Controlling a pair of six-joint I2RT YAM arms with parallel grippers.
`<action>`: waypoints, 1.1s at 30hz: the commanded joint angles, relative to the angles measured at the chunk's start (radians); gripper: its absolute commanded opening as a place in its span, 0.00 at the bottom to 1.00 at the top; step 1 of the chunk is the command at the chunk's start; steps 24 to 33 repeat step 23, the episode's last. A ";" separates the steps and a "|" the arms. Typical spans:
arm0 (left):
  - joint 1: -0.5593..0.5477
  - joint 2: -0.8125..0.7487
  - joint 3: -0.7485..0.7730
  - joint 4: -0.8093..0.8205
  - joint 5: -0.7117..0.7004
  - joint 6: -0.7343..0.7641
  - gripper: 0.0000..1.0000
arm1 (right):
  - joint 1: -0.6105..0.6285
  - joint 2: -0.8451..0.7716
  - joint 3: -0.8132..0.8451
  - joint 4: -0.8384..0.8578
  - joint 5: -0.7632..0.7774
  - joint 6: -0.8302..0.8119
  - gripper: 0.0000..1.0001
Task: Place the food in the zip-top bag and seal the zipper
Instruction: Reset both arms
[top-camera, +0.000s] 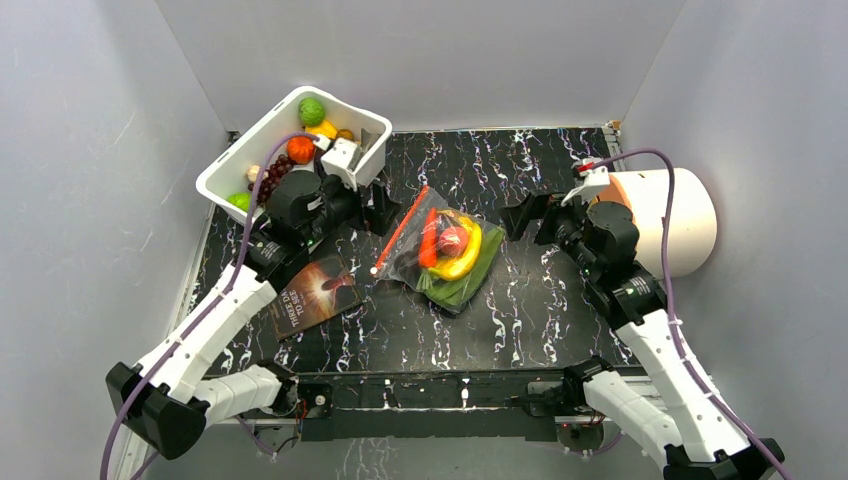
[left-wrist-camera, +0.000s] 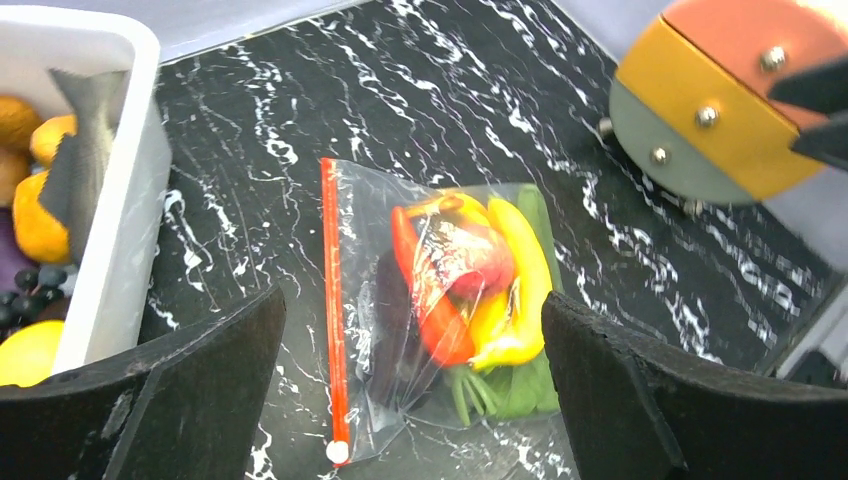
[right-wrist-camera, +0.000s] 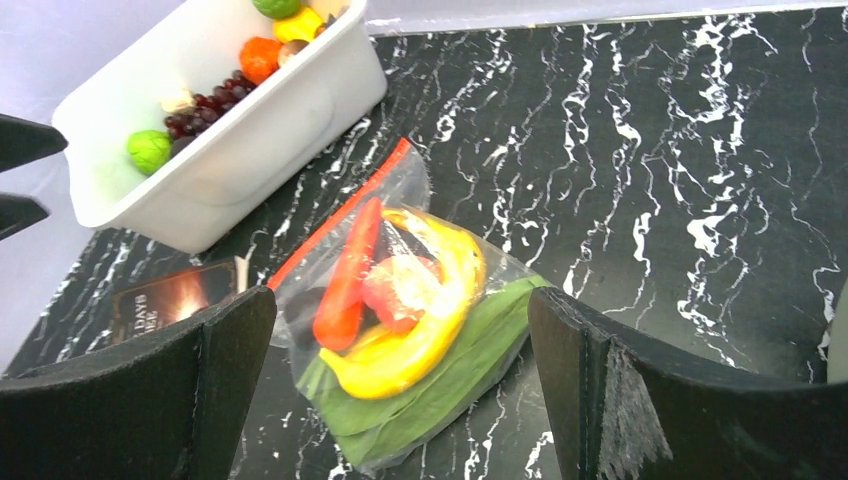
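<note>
Black marbled tabletop (top-camera: 540, 300) fills the booth, grey walls close on three sides. Near the middle of the surface lies the zip-top bag (top-camera: 440, 250), flat on its side, so the food rests inside it instead of spilling out: an orange carrot (right-wrist-camera: 345, 290), a yellow banana bunch (right-wrist-camera: 420, 330), a round red fruit (top-camera: 452, 238) and a long green leafy vegetable (right-wrist-camera: 440, 400) at the bottom. The zipper (top-camera: 400, 232) runs straight along the bag's left side, facing the white tub (right-wrist-camera: 260, 140) in the far left corner. It looks flat and pressed together, so I would judge the mouth sealed, though I cannot vouch for its whole length. The left gripper (top-camera: 383, 208) hangs just beside the zipper, fingers spread wide around nothing. The right gripper (top-camera: 520, 218) sits off the bag's other side, equally wide and empty. Flanking it like that, apart from the plastic, both read as finished with it. More toy produce sits in the tub, and a dark booklet (top-camera: 315, 295) lies toward the near left.
</note>
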 joint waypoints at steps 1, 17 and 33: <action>0.001 -0.057 0.011 0.002 -0.140 -0.167 0.98 | -0.001 -0.043 0.091 -0.012 -0.056 0.049 0.98; 0.000 -0.261 -0.050 -0.043 -0.222 -0.200 0.98 | -0.001 -0.146 0.059 -0.056 -0.025 0.087 0.98; 0.000 -0.246 -0.079 -0.060 -0.238 -0.178 0.98 | -0.001 -0.153 0.006 -0.044 -0.047 0.126 0.98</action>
